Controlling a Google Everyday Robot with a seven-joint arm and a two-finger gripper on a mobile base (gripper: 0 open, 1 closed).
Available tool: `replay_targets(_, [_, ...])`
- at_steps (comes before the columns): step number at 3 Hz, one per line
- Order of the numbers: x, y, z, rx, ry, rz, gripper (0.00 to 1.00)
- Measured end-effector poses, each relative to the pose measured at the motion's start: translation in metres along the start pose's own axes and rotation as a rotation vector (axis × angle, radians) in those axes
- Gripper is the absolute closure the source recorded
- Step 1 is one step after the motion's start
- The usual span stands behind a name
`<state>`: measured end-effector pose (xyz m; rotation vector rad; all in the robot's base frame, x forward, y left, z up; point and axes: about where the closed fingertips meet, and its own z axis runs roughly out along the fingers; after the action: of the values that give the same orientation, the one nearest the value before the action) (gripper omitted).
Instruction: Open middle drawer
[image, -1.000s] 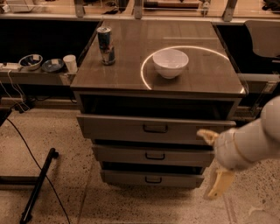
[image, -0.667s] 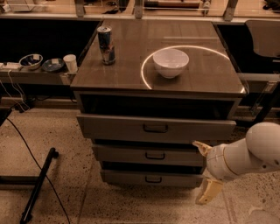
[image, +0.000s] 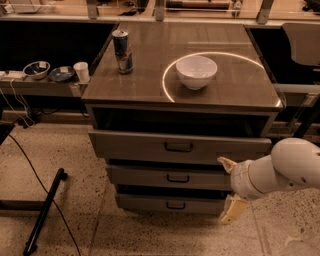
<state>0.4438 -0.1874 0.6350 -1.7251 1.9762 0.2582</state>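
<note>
Camera view: the shallow, flat-fronted grey-beige middle drawer, with a small dark centre handle, is the second of three stacked below the front edge of the glossy brown worktop. The cream two-finger gripper hangs below the worktop's front right corner, at the drawer's right end, fingers spread wide and holding nothing. A round white bowl stands right of the worktop's centre, and a metal drinks can stands near its left edge.
</note>
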Motion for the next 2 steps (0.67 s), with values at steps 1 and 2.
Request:
replay_targets(1, [0.028,0.007,0.065,-0.062,0.064,0.019,0.00])
replay_targets(2, [0.057,0.004,0.127,-0.028,0.119,0.001,0.00])
